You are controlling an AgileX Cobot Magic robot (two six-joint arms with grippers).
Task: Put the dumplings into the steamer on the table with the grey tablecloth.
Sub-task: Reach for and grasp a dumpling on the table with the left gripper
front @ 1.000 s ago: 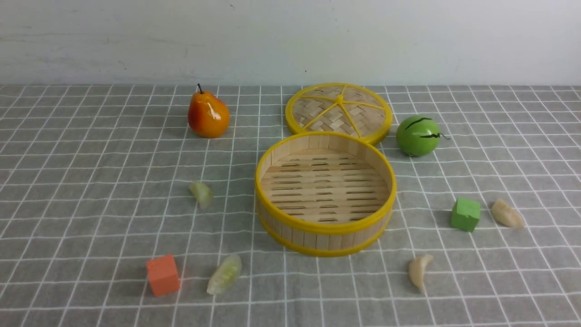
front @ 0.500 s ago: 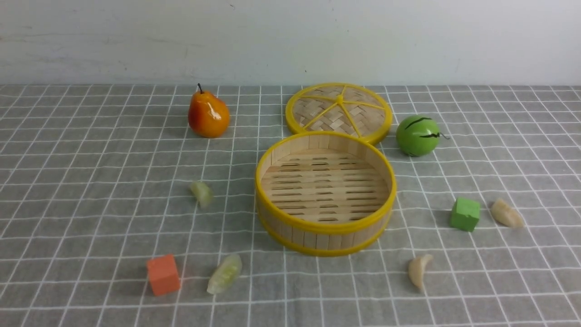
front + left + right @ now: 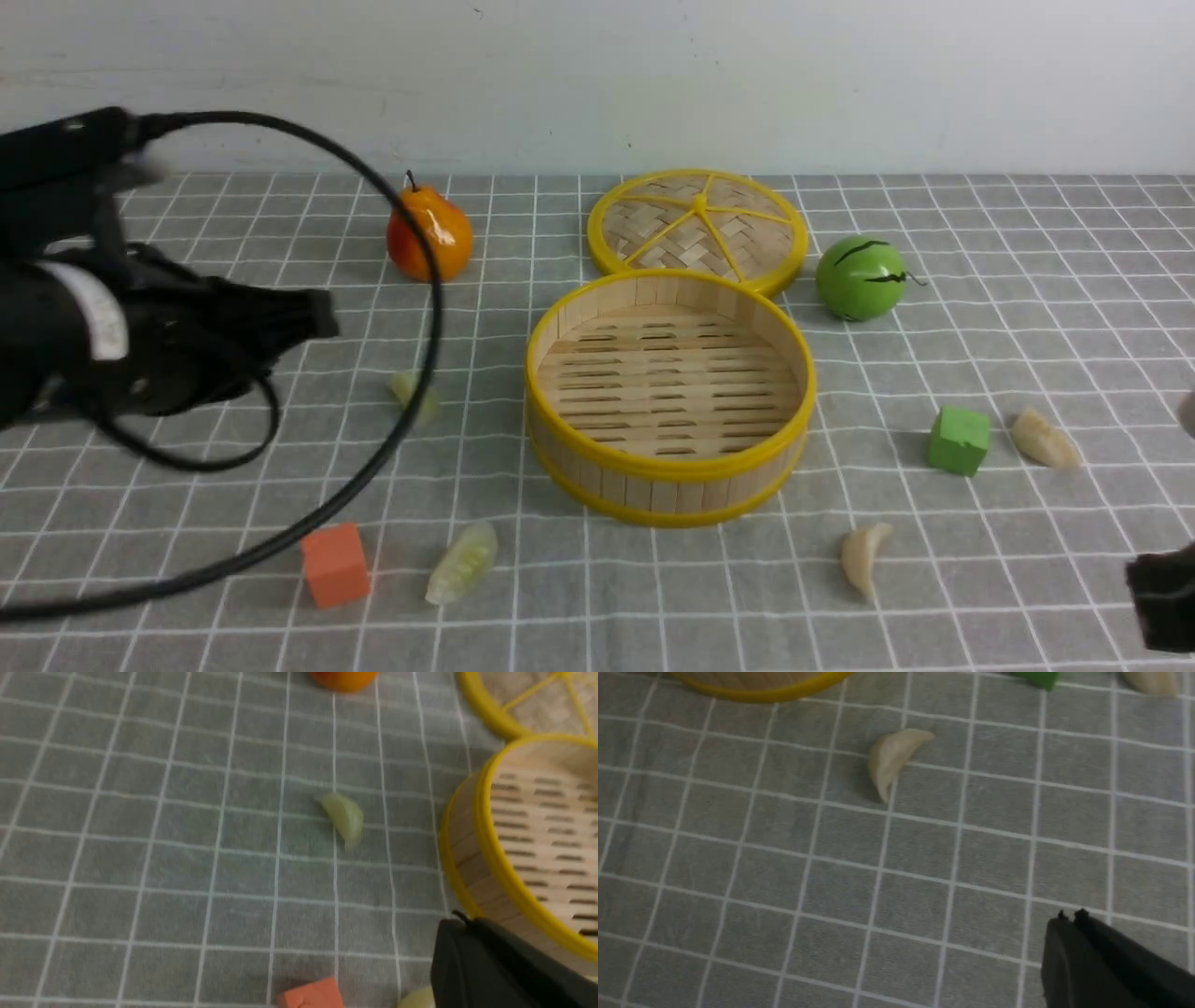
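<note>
My left gripper point(image 3: 461, 915) hung well left of the steamer point(image 3: 668, 471), jaws pressed together on nothing. On the grey tablecloth point(image 3: 187, 523), left of the steamer, lay the far green dumpling point(image 3: 414, 392) and the near green dumpling point(image 3: 462, 563). Right of the steamer lay the near cream dumpling point(image 3: 864, 557) and the far cream dumpling point(image 3: 1044, 439). Further right of the steamer, my right gripper point(image 3: 1069, 914) was closed and empty too.

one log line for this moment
left gripper shut, empty | right gripper shut, empty | dumplings all four on cloth | steamer empty
</note>
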